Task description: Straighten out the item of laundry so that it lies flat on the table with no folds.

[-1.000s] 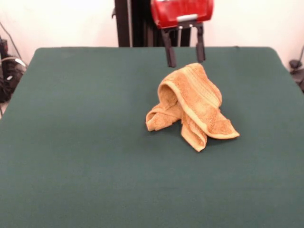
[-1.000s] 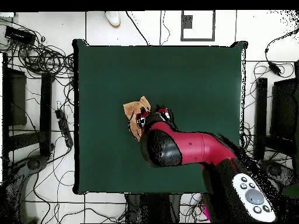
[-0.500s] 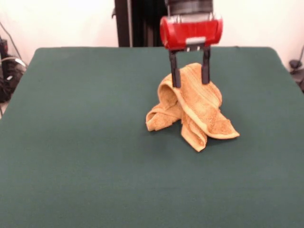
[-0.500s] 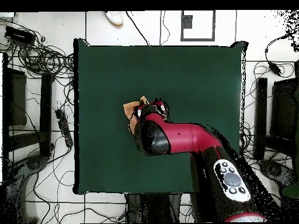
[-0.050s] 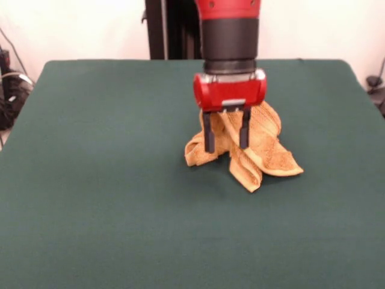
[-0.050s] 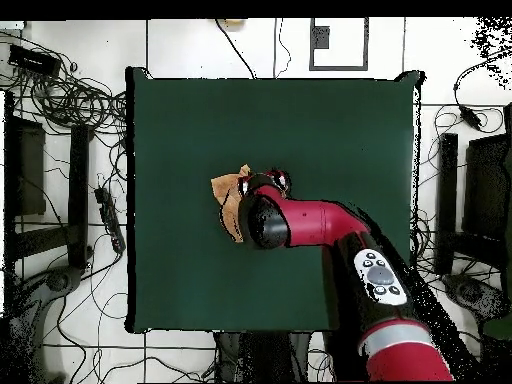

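Lower now than half a sec ago: gripper [image 5: 227, 140] has dropped from the top of the towel heap to its front face, w/ the red wrist block sitting about level w/ the heap's crown. Fingers [image 5: 208, 132] are spread wide, straddling the front fold of the towel [image 5: 264, 153]; nothing pinched between them that I can see. Fingertips reach down near the cloth's lower folds, but can't tell if they touch the table [image 5: 108, 198].

Towel is still a crumpled mound, same shape and spot as before: golden-tan terry, bunched up, one lobe spilling to the picture's left, a pointed corner hanging toward the front, another flap out to the right. Woven border band shows along the right flap's edge. It sits a bit right of centre and toward the far half of the green table in the front view.

Overhead view: arm [image 6: 330, 225] reaches in from the bottom right, and covers most of the heap; only a tan sliver of towel [image 6: 228, 193] pokes out on the arm's left side. Gripper itself is hidden under the wrist there. Table [image 6: 330, 130] is otherwise plain green felt. Cables [image 6: 60, 95] and dark stands lie on the floor round the table's edges.
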You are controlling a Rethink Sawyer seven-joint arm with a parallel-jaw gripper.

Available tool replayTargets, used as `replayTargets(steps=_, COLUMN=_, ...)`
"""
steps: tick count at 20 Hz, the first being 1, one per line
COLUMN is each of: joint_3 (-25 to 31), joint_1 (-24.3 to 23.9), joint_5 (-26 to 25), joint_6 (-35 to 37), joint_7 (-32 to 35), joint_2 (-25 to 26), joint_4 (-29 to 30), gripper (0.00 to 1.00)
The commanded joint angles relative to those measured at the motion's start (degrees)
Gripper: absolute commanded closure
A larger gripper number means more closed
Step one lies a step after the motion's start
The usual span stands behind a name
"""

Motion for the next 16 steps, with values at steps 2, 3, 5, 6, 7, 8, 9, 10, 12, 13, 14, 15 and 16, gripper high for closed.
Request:
replayTargets(steps=2, joint_3=13.1, joint_1=-7.3, joint_5=0.0, joint_6=-0.6, joint_7=6.3, joint_2=0.2, joint_4=2.7, gripper=0.0)
replayTargets(steps=3, joint_3=16.2, joint_1=-9.5, joint_5=-0.8, joint_6=-1.2, joint_7=5.9, joint_2=-0.6, joint_4=4.4, gripper=0.0)
replayTargets(steps=5, joint_3=19.9, joint_1=-12.2, joint_5=-2.0, joint_6=-3.0, joint_7=5.9, joint_2=-1.1, joint_4=6.3, gripper=0.0)
replayTargets(steps=6, joint_3=20.6, joint_1=-12.7, joint_5=-2.2, joint_6=-3.4, joint_7=6.0, joint_2=-1.1, joint_4=6.6, gripper=0.0)
replayTargets(steps=7, joint_3=21.6, joint_1=-13.6, joint_5=-2.6, joint_6=-3.7, joint_7=5.9, joint_2=-0.8, joint_4=6.9, gripper=0.0)
replayTargets(steps=8, joint_3=22.6, joint_1=-14.4, joint_5=-2.9, joint_6=-4.1, joint_7=5.8, joint_2=-0.5, joint_4=7.1, gripper=0.0)
replayTargets(steps=9, joint_3=23.7, joint_1=-15.3, joint_5=-3.3, joint_6=-4.4, joint_7=5.7, joint_2=-0.1, joint_4=7.4, gripper=0.0)
replayTargets(steps=10, joint_3=24.1, joint_1=-15.6, joint_5=-3.5, joint_6=-4.7, joint_7=5.7, joint_2=0.0, joint_4=7.5, gripper=0.0)
replayTargets(steps=12, joint_3=25.6, joint_1=-16.7, joint_5=-3.8, joint_6=-4.9, joint_7=5.4, joint_2=0.5, joint_4=7.7, gripper=0.0)
replayTargets(steps=13, joint_3=27.0, joint_1=-17.7, joint_5=-4.5, joint_6=-5.5, joint_7=5.0, joint_2=1.0, joint_4=7.8, gripper=0.0)
replayTargets(steps=14, joint_3=27.6, joint_1=-18.1, joint_5=-5.0, joint_6=-5.5, joint_7=4.8, joint_2=1.3, joint_4=7.8, gripper=0.0)
replayTargets(steps=15, joint_3=28.2, joint_1=-18.5, joint_5=-5.4, joint_6=-5.6, joint_7=4.5, joint_2=1.6, joint_4=7.9, gripper=0.0)
replayTargets(steps=16, joint_3=28.4, joint_1=-18.6, joint_5=-5.6, joint_6=-5.3, joint_7=4.4, joint_2=1.8, joint_4=7.7, gripper=0.0)
